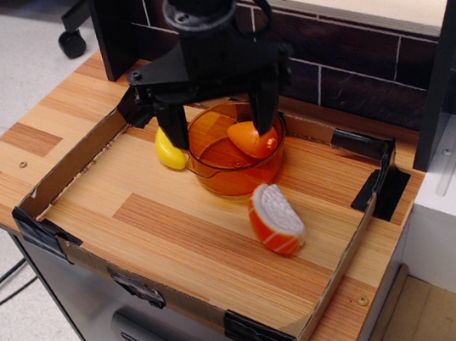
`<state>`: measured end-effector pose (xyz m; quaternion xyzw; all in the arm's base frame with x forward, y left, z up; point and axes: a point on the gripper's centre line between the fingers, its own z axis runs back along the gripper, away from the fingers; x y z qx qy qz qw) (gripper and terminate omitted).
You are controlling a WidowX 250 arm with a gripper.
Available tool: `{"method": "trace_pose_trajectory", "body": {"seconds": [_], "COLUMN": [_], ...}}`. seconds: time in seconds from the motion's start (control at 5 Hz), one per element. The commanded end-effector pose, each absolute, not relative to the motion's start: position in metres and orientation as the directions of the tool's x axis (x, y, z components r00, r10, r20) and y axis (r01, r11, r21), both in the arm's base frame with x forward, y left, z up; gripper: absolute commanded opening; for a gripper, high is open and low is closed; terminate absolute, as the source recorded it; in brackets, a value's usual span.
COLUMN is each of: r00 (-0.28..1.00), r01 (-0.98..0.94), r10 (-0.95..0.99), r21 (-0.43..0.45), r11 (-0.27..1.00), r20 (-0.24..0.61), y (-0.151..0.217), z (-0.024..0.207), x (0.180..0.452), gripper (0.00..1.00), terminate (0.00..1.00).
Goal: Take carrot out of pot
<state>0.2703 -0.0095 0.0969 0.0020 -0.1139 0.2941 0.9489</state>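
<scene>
Single view: one carrot point(251, 138), smooth, stubby, plain orange, lies inside one translucent orange pot point(237, 159) toward its right wall. One end effector point(221, 129) hangs above the pot, fingers spread wide, gripping nothing. One yellow banana point(168, 151) touches the pot's left; one orange-and-white toy point(275, 218) sits near on the counter point(168, 231).

Arm is all matte black: round wrist housing on top, wide horizontal crossbar below it. Gripper point(221, 127) has two flat, tapered black fingers point(175, 127) hanging from the bar ends. Small screw heads on the bar, no visible markings.
</scene>
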Motion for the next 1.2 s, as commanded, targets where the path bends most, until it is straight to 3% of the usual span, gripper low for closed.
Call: {"method": "trace_pose_trajectory", "body": {"seconds": [0.0,0.6,1.0], "r00": [0.544,0.375,0.396], "r01": [-0.778,-0.913,-0.906], "r10": [0.82,0.921,0.911], "r21": [-0.26,-0.129,-0.114], "r11": [0.572,0.387,0.408], "r20": [0.179,0.105,0.111], "y": [0.011,0.019,0.014], "z": [0.115,0.088,0.064], "x": [0.287,0.317,0.319], "gripper": [1.0,1.0,1.0], "terminate": [0.0,0.0,0.0]}}
